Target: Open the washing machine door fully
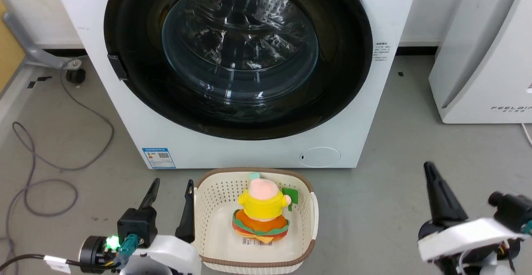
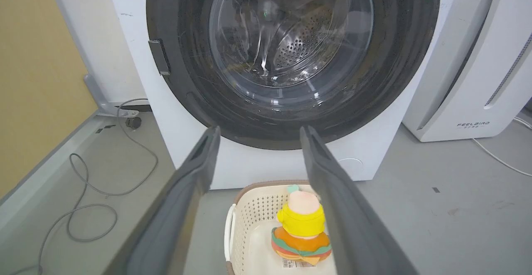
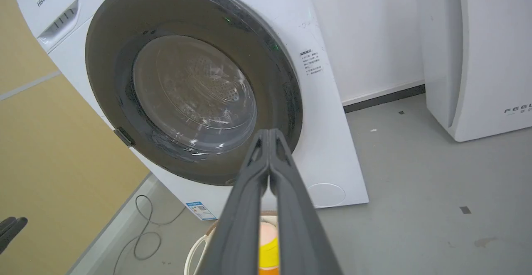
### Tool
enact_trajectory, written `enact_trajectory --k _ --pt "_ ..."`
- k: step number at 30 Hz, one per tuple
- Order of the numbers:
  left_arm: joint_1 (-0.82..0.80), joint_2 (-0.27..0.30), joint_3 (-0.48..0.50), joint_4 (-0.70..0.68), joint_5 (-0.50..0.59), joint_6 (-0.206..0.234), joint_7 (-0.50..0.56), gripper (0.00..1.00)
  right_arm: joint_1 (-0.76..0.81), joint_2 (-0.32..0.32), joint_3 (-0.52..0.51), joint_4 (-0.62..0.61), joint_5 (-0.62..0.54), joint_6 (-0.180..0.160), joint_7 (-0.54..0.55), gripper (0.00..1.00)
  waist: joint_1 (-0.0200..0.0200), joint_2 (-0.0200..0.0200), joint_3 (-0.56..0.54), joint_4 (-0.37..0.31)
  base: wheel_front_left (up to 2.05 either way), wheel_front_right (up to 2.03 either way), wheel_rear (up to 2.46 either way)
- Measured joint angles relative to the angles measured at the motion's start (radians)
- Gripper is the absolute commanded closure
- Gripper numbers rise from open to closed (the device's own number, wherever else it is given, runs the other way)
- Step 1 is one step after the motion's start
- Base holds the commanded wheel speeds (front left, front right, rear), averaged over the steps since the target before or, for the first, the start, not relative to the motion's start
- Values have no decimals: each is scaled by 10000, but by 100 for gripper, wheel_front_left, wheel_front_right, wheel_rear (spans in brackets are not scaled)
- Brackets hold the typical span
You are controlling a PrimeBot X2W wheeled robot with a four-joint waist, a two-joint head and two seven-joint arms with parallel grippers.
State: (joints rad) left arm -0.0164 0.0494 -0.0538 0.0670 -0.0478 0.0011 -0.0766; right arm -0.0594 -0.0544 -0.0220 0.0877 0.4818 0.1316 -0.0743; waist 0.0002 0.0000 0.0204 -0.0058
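Note:
The white washing machine [image 1: 124, 113] stands ahead, its round glossy black door [image 1: 133, 25] lying flat against the front, with a clear glass bowl [image 1: 240, 42] at its centre. A small dark tab [image 1: 117, 67] sits on the door's left rim. My left gripper [image 1: 172, 185] hovers low at the lower left, open and empty, well short of the door [image 2: 187, 79]. My right gripper [image 1: 429, 170] is at the lower right, its fingers [image 3: 269, 136] pressed together on nothing, also short of the door [image 3: 108, 50].
A cream basket [image 1: 208, 208] holding a yellow and orange plush toy [image 1: 262, 212] sits on the floor just before the machine, between my arms. A white FEELBIRD appliance [image 1: 486, 59] stands at the right. Grey cables [image 1: 50, 167] loop on the floor at the left.

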Motion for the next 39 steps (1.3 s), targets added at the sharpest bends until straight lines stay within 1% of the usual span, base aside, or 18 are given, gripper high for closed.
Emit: enact_trajectory --k 2,3,13,18,23,30,39 --pt "-75 0 -4 -8 -10 0 -48 0 -203 -2 -82 40 336 0 -77 100 0 0 66 10 0 0 0" --pt "-94 0 -2 -17 -13 0 -128 0 -535 -46 -188 198 782 0 -82 100 0 0 187 13 0 0 0" --pt "-496 0 -44 -144 -81 0 -314 0 -2128 -552 -506 1081 2324 -2 -56 100 0 0 666 43 0 0 0" --pt "-658 0 -96 -174 -144 2 -408 0 -3084 -928 -541 1712 3066 -2 186 100 0 0 896 72 0 0 0" --pt "-812 0 -205 -215 -174 23 -508 0 -4050 -1300 -454 2349 3705 -2 403 100 0 0 1092 110 0 0 0" --pt "-920 -2 -268 -222 -267 61 -662 0 -5306 -1739 -150 3110 4550 -2 1020 100 0 0 1363 127 0 0 0" --pt "-1127 -2 -305 -213 -378 63 -846 0 -6961 -2002 240 4180 5731 -4 1732 100 -1 0 1674 68 0 0 0"
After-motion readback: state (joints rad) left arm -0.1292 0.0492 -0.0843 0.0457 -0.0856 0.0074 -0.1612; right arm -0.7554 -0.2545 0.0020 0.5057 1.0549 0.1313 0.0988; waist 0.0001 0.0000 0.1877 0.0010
